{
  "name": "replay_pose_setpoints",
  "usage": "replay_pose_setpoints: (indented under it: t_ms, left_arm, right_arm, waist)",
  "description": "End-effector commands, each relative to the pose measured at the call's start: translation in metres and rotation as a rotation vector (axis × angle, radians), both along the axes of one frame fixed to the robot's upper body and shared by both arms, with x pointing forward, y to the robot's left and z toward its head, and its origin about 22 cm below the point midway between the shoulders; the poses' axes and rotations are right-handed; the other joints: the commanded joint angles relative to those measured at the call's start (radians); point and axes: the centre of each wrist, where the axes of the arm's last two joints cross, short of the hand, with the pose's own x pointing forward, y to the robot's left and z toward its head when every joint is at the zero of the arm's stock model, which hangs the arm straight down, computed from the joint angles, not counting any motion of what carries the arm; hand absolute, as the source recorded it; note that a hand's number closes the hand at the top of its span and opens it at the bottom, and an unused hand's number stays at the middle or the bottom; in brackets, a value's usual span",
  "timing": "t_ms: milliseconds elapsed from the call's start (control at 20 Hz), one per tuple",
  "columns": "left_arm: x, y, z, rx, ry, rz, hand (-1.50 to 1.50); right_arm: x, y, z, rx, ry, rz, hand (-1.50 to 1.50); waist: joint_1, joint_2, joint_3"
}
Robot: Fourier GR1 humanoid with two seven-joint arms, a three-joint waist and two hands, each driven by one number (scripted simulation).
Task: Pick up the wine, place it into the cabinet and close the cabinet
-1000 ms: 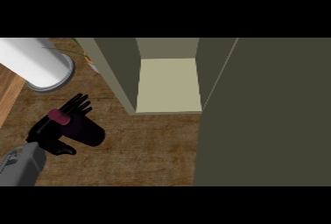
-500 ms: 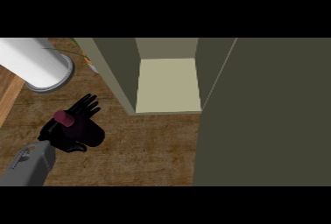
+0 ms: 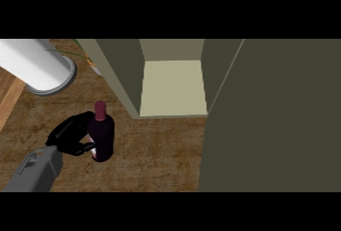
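The wine bottle (image 3: pixel 102 135) is dark with a red cap and is tilted over the wooden counter (image 3: pixel 160 153), just left of the cabinet's front corner. My left hand (image 3: pixel 69 132) is curled round the bottle from its left side. The cabinet (image 3: pixel 126 76) is open and its pale shelf (image 3: pixel 173 88) is bare. Its door (image 3: pixel 273 117) is swung out and fills the right side of the view. My right hand does not show.
A large white cylinder (image 3: pixel 36 65) lies at the upper left, with a bit of greenery (image 3: pixel 78 50) behind it. The counter's lighter edge (image 3: pixel 8 99) runs along the far left.
My left hand has stayed in about the same place, but the bottle has turned. The bottle, in plain view over the open hand before, now shows along its length beside the hand.
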Motion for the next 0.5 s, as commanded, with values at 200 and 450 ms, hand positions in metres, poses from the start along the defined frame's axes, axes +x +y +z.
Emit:
replay_pose_setpoints:
  t_ms: [200, 450]
  left_arm:
    - [0.000, -0.010, 0.009, -0.113, -0.177, -0.182, 1.50]
    - [-0.017, -0.007, 0.006, 0.065, -0.308, 0.191, 1.50]
  right_arm:
    - [-0.027, -0.006, 0.007, 0.033, -0.010, 0.016, -1.50]
    - [-0.018, -0.006, 0.006, 0.021, -0.008, 0.002, -1.50]
  waist:
    - [0.003, -0.005, 0.000]
    - [0.030, -0.009, 0.002]
